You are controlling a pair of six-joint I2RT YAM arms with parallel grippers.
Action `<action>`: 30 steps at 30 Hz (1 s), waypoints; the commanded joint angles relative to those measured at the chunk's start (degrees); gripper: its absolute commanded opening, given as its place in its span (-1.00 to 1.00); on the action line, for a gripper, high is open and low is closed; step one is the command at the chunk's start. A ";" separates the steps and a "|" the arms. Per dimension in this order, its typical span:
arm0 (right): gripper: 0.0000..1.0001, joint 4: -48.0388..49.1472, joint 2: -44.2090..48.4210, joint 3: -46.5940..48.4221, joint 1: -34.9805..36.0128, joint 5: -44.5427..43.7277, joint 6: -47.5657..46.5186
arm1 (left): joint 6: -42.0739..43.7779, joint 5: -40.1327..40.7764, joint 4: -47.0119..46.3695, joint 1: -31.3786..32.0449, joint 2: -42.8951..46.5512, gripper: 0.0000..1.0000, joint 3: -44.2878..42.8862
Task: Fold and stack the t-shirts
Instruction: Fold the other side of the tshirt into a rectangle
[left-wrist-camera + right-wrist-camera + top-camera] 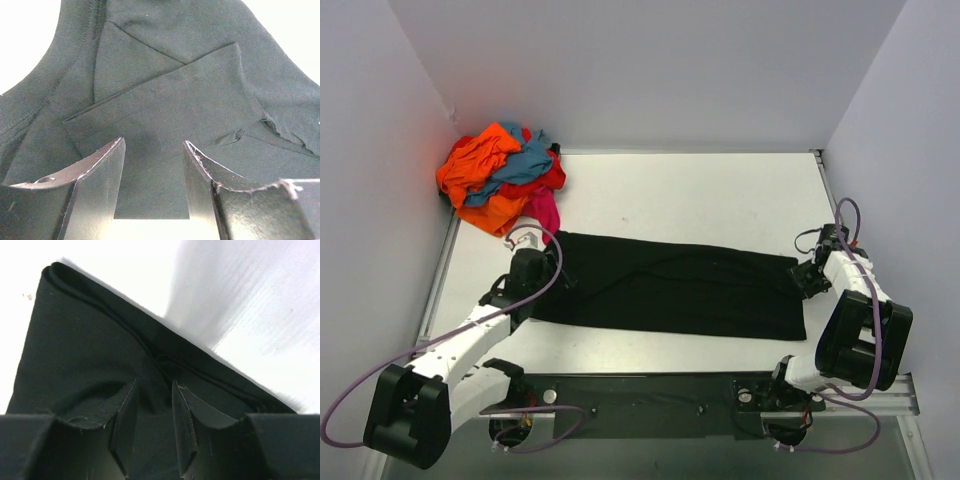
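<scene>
I see the black shirt (680,290) lying as a long folded strip across the middle of the table (700,190), low in the top view. My left gripper (532,270) sits over its left end, jaws wide, cloth lying flat under the gap. My right gripper (810,278) is at the right end, jaws narrow with folded cloth between them; whether it is pinched I cannot tell. A pile (500,175) of orange, blue and red shirts sits upper left.

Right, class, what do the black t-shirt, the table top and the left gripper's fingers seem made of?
Black t-shirt: soft matte knit, likely cotton; stitched hems, limp folds. Table top: hard, smooth, white, faintly shiny; material unclear. Fingers of the left gripper: rigid dark plastic, seemingly; rough edges.
</scene>
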State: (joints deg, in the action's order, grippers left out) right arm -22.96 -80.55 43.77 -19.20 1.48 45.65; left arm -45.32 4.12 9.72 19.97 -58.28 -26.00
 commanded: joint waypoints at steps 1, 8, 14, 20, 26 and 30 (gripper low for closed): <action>-0.55 1.07 0.66 -0.87 -0.57 1.69 2.08 | -2.49 -2.89 -1.63 -2.12 0.10 0.19 -0.28; -1.00 1.60 2.51 -0.97 -0.93 1.51 1.46 | -2.05 -4.12 0.39 -2.04 -0.60 0.21 -1.51; -1.00 1.69 4.17 1.05 -0.93 1.95 0.50 | -2.58 -5.61 -0.22 -0.20 -4.63 0.25 -3.09; -1.00 1.69 5.67 1.23 -1.01 2.39 -0.30 | -0.21 -1.66 3.72 3.14 -9.74 0.32 -6.96; -1.00 2.13 5.67 0.44 -1.01 2.74 -0.56 | -1.44 4.92 9.96 3.50 -6.23 0.32 -7.48; -1.00 2.48 5.23 0.00 -1.01 2.74 -0.65 | -1.79 8.62 14.53 3.50 -5.79 0.32 -9.77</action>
State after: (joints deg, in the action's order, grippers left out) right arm -20.01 -76.16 43.40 -19.90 3.97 45.58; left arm -46.92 7.42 18.85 23.31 -65.49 -31.64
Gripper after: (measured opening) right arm 0.004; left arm 0.660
